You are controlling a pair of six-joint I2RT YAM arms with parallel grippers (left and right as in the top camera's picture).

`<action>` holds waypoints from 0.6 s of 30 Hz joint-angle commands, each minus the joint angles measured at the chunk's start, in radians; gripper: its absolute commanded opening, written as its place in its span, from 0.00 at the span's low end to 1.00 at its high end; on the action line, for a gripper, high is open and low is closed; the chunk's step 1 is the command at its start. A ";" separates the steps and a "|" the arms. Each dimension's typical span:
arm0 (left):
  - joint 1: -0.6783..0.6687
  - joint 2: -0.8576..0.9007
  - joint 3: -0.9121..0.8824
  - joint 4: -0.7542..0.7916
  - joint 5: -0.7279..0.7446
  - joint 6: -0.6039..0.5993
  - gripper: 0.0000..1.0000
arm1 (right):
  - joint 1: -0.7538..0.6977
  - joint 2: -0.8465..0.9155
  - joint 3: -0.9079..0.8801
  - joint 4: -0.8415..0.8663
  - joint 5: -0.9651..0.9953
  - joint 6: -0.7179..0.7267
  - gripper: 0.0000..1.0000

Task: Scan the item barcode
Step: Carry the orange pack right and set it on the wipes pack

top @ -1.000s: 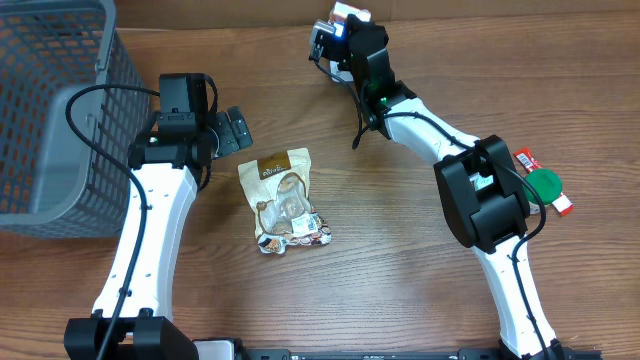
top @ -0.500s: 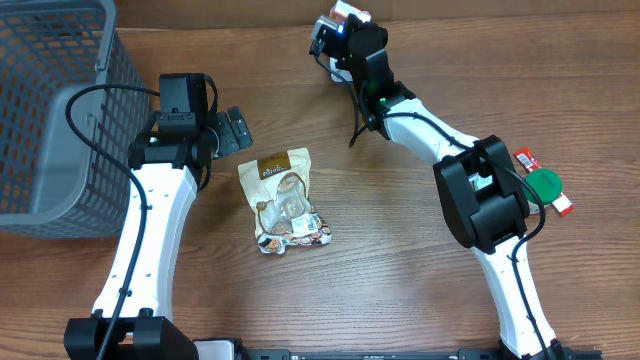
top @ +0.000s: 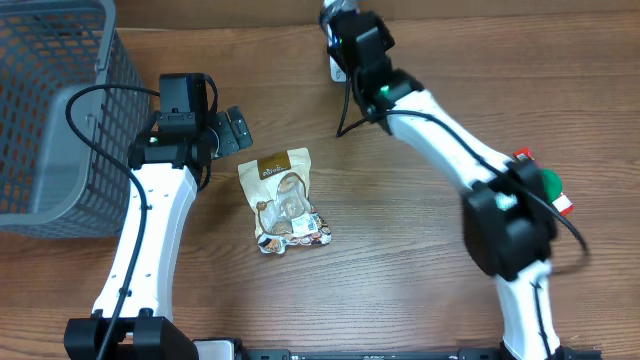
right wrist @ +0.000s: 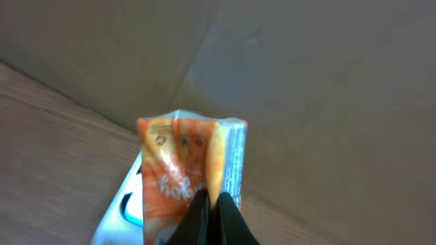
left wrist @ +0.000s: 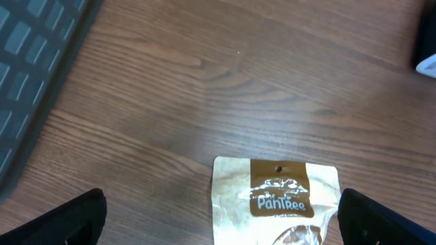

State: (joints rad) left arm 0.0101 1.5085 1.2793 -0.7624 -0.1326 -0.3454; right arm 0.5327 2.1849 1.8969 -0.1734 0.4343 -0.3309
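The right fingers [right wrist: 228,218] are pinched shut on the orange packet [right wrist: 180,170], held at the far edge of the tabletop [top: 420,250] beside a white thing [right wrist: 119,211] (perhaps the scanner, hard to tell). The step in hand looks like carrying the packet away from the white thing. The next move calls for setting the packet down with the items at the right. The left fingers [left wrist: 68,218] stand wide apart and empty over the brown pouch [left wrist: 276,197].

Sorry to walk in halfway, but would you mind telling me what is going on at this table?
The right gripper is shut on a small orange packet, holding it up at the far edge of the table. The left gripper is open and holds nothing; it hangs near a brown snack pouch that lies flat on the wood. A grey basket stands at the left.
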 commanded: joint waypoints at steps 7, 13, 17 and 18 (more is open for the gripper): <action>0.003 0.008 0.010 0.003 -0.005 -0.006 1.00 | -0.103 -0.356 0.014 -0.661 -0.037 0.436 0.03; 0.003 0.008 0.010 0.003 -0.005 -0.006 1.00 | -0.206 -0.387 0.002 -1.106 -0.180 0.436 0.04; 0.003 0.008 0.010 0.004 -0.005 -0.006 1.00 | -0.279 -0.387 -0.095 -1.230 -0.197 0.436 0.04; 0.003 0.008 0.010 0.003 -0.005 -0.006 1.00 | -0.299 -0.387 -0.135 -1.232 -0.197 0.436 0.04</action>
State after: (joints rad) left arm 0.0101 1.5089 1.2793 -0.7620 -0.1322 -0.3454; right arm 0.2741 1.7973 1.8252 -1.3983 0.2737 0.0864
